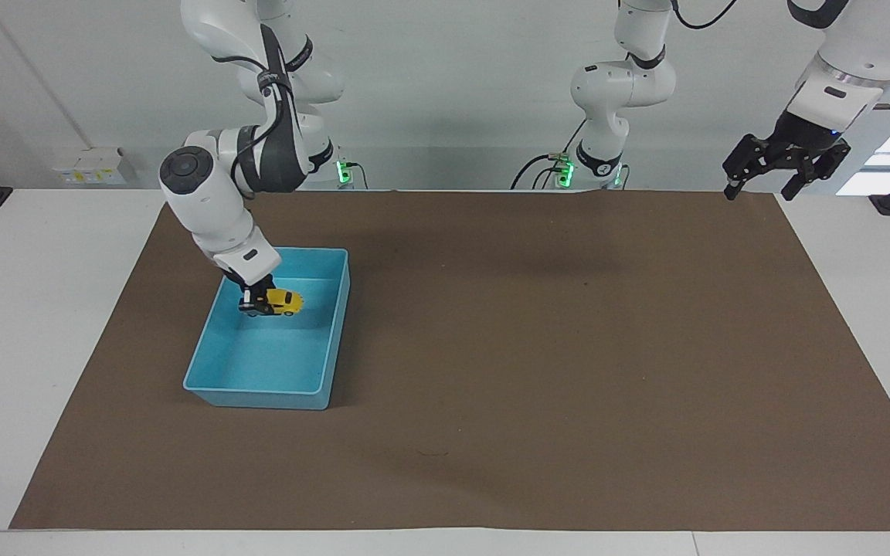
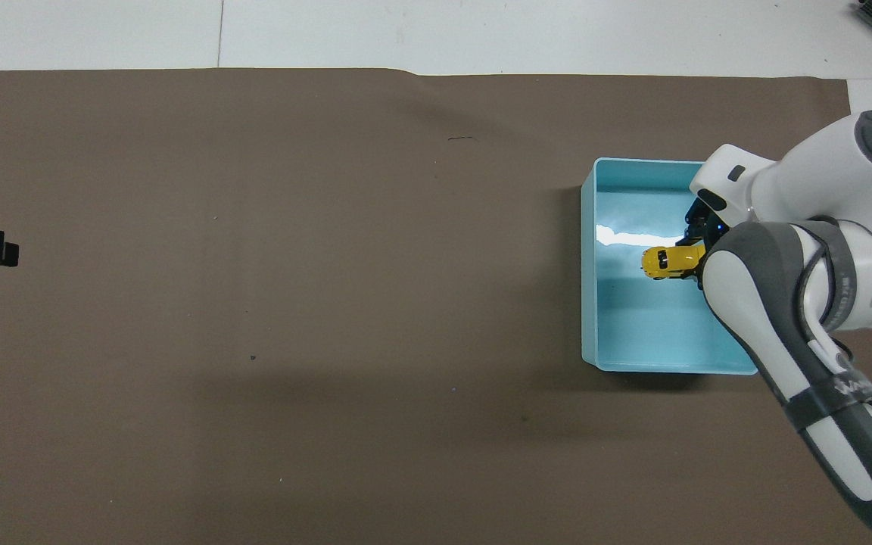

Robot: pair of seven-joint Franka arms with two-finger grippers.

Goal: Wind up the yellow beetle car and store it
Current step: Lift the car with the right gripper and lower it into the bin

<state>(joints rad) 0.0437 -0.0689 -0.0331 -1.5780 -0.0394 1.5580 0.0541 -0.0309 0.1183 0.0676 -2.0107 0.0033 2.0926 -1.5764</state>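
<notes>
Covering most of the table, a brown mat carries a blue tray at the right arm's end. Right gripper, over the tray, pinches the yellow beetle car. Left gripper waits raised over the mat's corner at the left arm's end, fingers spread.

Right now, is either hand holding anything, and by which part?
The right hand grips the car by one end, over the tray. The left hand is open, holding nothing.
</notes>
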